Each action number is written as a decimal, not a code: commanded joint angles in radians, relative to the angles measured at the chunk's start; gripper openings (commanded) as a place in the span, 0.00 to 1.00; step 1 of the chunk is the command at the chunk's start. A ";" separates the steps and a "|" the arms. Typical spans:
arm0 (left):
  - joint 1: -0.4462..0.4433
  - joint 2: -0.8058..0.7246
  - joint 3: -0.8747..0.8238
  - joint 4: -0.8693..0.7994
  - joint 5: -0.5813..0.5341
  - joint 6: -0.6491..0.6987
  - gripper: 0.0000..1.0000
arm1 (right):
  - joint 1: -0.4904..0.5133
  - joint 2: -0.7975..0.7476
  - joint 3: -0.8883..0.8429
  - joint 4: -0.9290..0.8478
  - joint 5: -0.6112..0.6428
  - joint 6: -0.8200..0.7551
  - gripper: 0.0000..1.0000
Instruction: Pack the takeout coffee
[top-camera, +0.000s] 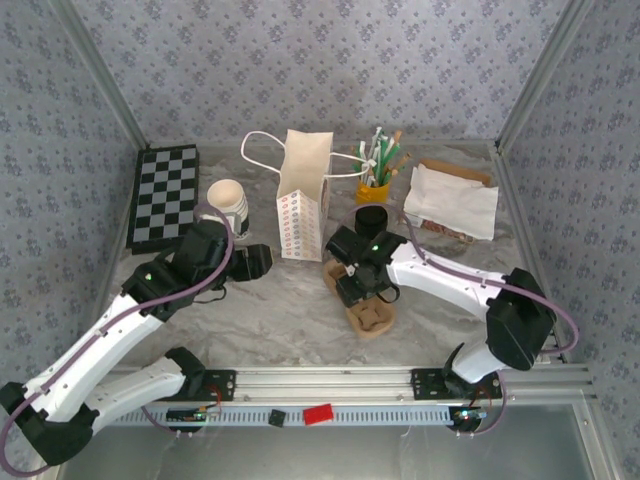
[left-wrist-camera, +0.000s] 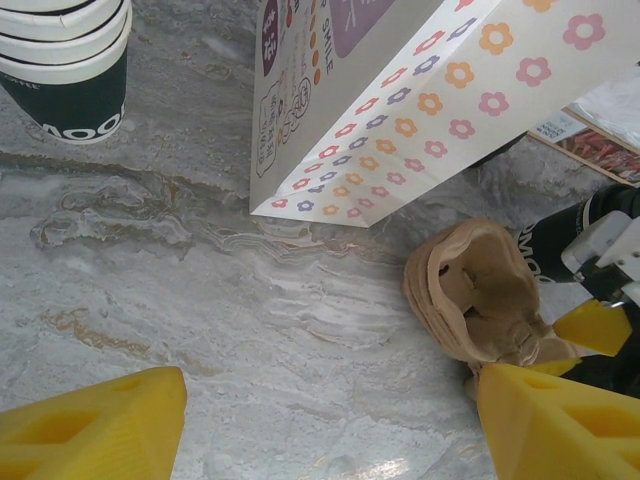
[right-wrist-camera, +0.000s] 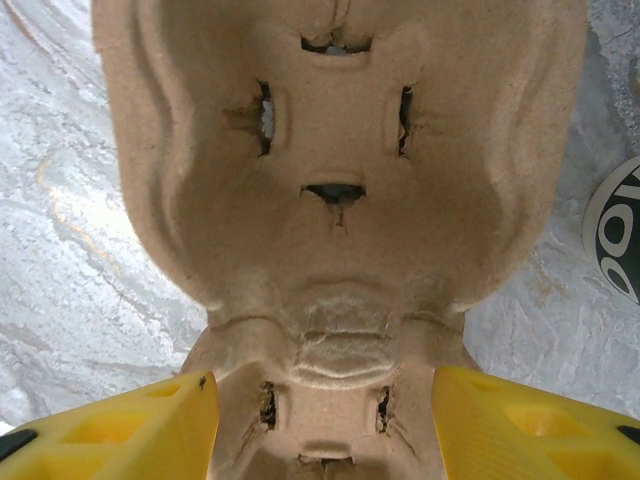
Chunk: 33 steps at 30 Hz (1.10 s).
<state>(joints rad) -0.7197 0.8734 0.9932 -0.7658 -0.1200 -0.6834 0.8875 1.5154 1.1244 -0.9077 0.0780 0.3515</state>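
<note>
step: grasp carrier | right gripper (right-wrist-camera: 322, 385) straddles carrier (right-wrist-camera: 330, 150) at its narrow waist, jaws apart, pinch cannot be told | left gripper (left-wrist-camera: 330, 400) wide open, empty, high left of bag (top-camera: 305, 195), likely standby | cup (top-camera: 371, 218) upright just far of carrier, right of bag, unpacked

The side of the paper bag (left-wrist-camera: 300, 90) reads "SMILE"; the cup stack (left-wrist-camera: 70, 95) shows white "AOO", the single dark cup (right-wrist-camera: 618, 230) "OO"

Marbled table (top-camera: 280, 310) bears bag (top-camera: 303, 205), coffee cup (top-camera: 372, 217), carrier (top-camera: 370, 318), chessboard (top-camera: 165, 195).
</note>
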 joint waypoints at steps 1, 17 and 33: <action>0.008 0.006 -0.001 0.020 0.007 -0.013 0.77 | -0.007 0.021 0.000 0.005 0.003 0.024 0.60; 0.007 0.024 -0.001 0.027 0.008 -0.005 0.77 | -0.014 0.070 -0.013 0.022 0.007 0.045 0.51; 0.008 0.032 -0.001 0.035 0.017 -0.003 0.77 | -0.020 0.022 -0.008 0.017 -0.008 0.085 0.41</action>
<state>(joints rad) -0.7193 0.8997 0.9916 -0.7547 -0.1169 -0.6827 0.8726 1.5688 1.1187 -0.8707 0.0860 0.4099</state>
